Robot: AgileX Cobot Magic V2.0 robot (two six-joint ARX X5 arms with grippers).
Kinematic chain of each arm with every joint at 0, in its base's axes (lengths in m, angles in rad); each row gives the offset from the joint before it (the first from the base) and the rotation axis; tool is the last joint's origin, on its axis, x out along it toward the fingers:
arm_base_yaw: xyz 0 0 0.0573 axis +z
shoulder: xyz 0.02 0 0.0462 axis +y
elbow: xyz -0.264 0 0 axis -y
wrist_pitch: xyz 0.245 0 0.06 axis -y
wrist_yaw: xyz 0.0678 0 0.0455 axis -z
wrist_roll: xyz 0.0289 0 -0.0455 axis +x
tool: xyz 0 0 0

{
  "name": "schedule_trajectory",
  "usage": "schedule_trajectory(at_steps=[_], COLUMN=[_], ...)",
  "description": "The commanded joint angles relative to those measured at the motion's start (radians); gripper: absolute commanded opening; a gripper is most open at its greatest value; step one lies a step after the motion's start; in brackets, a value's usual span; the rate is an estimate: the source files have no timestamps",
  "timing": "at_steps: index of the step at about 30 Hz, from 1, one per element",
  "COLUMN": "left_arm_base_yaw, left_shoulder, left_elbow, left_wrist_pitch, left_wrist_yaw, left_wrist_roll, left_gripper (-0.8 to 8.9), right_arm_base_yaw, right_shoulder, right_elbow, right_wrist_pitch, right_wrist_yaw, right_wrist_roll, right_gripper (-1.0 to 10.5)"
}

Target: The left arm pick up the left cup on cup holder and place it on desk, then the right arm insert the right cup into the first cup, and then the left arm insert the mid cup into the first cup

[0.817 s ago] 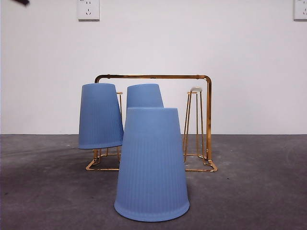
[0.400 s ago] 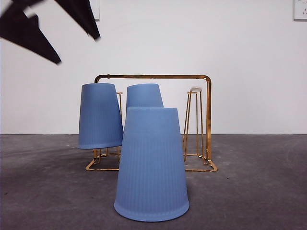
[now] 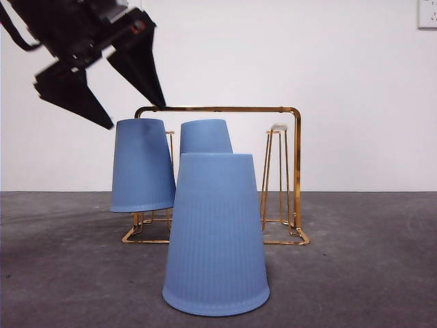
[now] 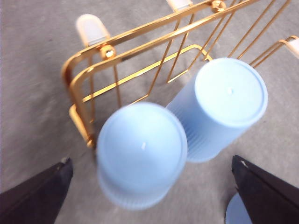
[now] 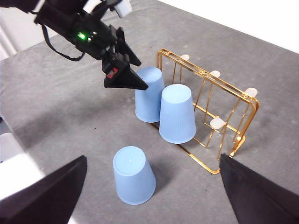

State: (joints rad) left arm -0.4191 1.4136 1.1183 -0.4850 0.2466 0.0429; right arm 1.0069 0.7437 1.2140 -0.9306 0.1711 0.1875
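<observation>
A gold wire cup holder (image 3: 295,171) stands on the dark grey desk (image 3: 369,273). Two blue cups hang upside down on it: the left cup (image 3: 142,164) and the mid cup (image 3: 205,137). Another blue cup (image 3: 216,236) stands upside down on the desk in front of the holder. My left gripper (image 3: 136,115) hangs open just above the left cup (image 4: 140,149), one jaw on each side of it, touching nothing. In the front view the holder's right pegs (image 3: 278,130) are bare. My right gripper (image 5: 153,157) is open and empty, high above the desk.
The right wrist view shows the left arm (image 5: 88,32) reaching in over the cup holder (image 5: 219,107) and the cup on the desk (image 5: 134,175). A white wall with sockets (image 3: 427,14) rises behind the desk.
My left arm has come down from the top left corner to just over the left cup on the holder. The cups and the holder have not moved.
</observation>
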Motion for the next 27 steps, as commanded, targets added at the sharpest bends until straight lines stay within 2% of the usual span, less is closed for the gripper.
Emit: schedule_trajectory(at_steps=[1, 7, 17, 27], left_arm_base_yaw=[-0.004, -0.001, 0.0, 0.0], left_shoulder=[0.043, 0.092, 0.095, 0.085], left_elbow=[0.019, 0.019, 0.019, 0.026], left_wrist_pitch=[0.038, 0.074, 0.075, 0.088], left_wrist_yaw=[0.013, 0.005, -0.003, -0.004], left_wrist_roll=[0.018, 0.018, 0.022, 0.021], left_gripper=[5.63, 5.48, 3.0, 2.79], right_arm_base_yaw=[0.009, 0.009, 0.009, 0.009], right_shoulder=[0.005, 0.005, 0.005, 0.005], right_elbow=[0.015, 0.015, 0.015, 0.015], right_wrist_pitch=[0.008, 0.008, 0.008, 0.008], right_wrist_yaw=[0.014, 0.014, 0.014, 0.014], right_wrist_roll=[0.007, 0.008, 0.015, 0.031], right_gripper=[4.5, 4.5, 4.5, 4.5])
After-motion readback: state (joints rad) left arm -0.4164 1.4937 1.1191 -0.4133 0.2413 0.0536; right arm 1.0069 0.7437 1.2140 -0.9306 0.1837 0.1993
